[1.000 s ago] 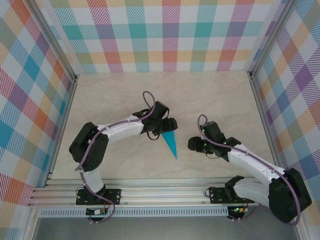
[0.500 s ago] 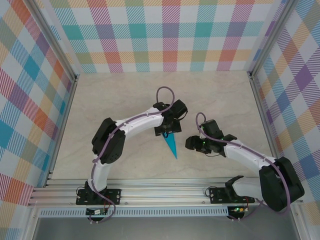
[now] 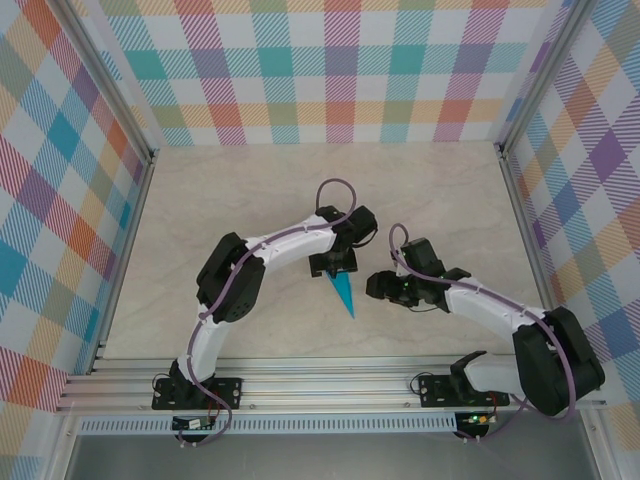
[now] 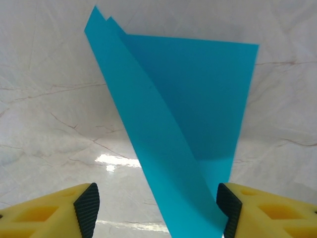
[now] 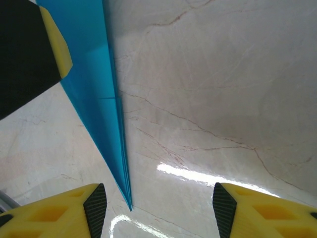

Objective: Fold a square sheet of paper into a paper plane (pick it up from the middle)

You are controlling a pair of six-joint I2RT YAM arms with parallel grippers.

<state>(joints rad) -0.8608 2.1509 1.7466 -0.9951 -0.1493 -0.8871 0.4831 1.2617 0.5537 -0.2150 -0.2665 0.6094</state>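
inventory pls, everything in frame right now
paper plane: 1, teal-blue, mid-table, tip toward the near edge
table: 1, beige marble, under everything
walls: 3, pastel plaid, left, back and right
rail: 1, silver, near edge, carrying the arm bases
cables: 2, purple, one along each arm
arms: 2, white and black, reaching in from the near edge
left gripper: 1, yellow fingers with black pads, open over the plane's wide end
right gripper: 1, same colours, open by the plane's tip

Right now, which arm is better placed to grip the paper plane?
Likely left: the left gripper stands open around the wide end of the paper plane, while the right gripper faces its thin tip.
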